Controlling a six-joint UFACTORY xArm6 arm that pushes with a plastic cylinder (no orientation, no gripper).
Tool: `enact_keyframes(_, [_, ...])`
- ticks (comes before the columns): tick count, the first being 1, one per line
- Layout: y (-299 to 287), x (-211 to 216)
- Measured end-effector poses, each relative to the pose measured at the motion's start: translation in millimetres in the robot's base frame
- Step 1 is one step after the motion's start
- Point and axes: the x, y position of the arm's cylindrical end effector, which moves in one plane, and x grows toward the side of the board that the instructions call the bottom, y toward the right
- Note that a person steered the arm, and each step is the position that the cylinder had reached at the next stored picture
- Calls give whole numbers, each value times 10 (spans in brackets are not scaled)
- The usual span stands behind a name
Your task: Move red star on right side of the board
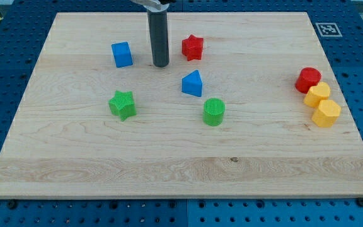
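Observation:
The red star [193, 47] lies on the wooden board [181, 170] near the view's top, a little right of centre. My tip [161, 64] stands on the board just to the left of the red star, with a small gap between them. The blue cube [122, 54] is to the left of my tip. The blue triangle [193, 84] is below and to the right of my tip.
A green star [123, 104] and a green cylinder [213, 112] lie near the board's middle. At the view's right edge sit a red cylinder [308, 80] and two yellow blocks [317, 94] [326, 113], close together. A marker tag [328, 29] is at the top right corner.

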Motion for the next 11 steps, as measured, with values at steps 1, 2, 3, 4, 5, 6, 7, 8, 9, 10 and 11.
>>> enact_keyframes(1, [100, -169])
enact_keyframes(2, [228, -302])
enact_keyframes(3, [229, -306])
enact_keyframes(4, [271, -366])
enact_keyframes(5, [279, -366])
enact_keyframes(6, [342, -379])
enact_keyframes(7, [612, -379])
enact_keyframes(8, [765, -379])
enact_keyframes(9, [857, -379])
enact_keyframes(10, [876, -279])
enact_keyframes(11, [968, -267])
